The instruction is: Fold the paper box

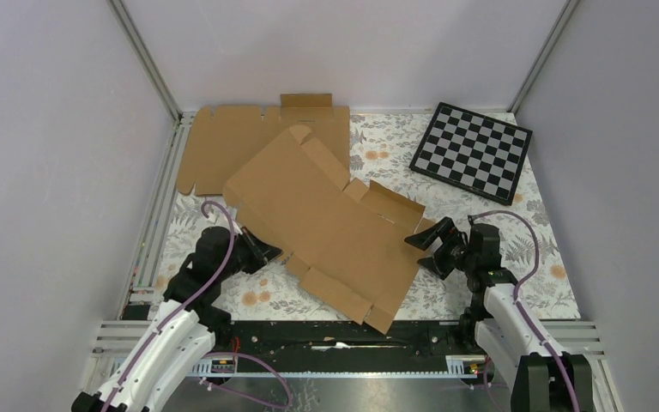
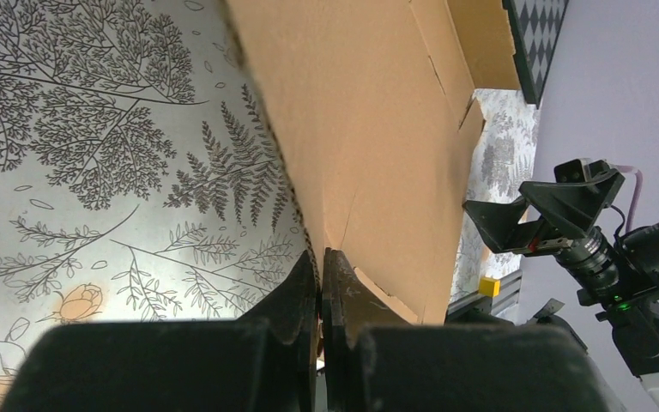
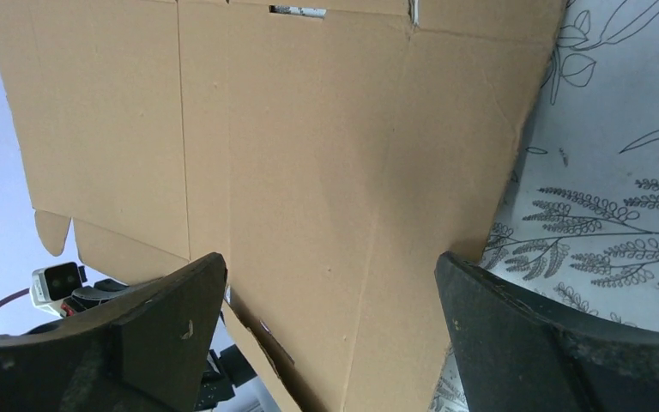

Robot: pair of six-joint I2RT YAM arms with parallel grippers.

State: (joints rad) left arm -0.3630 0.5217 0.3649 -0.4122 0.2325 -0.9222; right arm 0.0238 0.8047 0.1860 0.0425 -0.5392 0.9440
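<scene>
Top external: left gripper (image 1: 268, 254) pinches paper box (image 1: 335, 223) edge; right gripper (image 1: 421, 249) released beside opposite edge

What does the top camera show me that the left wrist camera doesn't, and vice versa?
Only the top view: the second cardboard sheet lying flat behind the paper box, partly under it. Only the left wrist: the left hand pinched shut on the box's edge. Both: the paper box, the open right hand, the checkerboard.
</scene>
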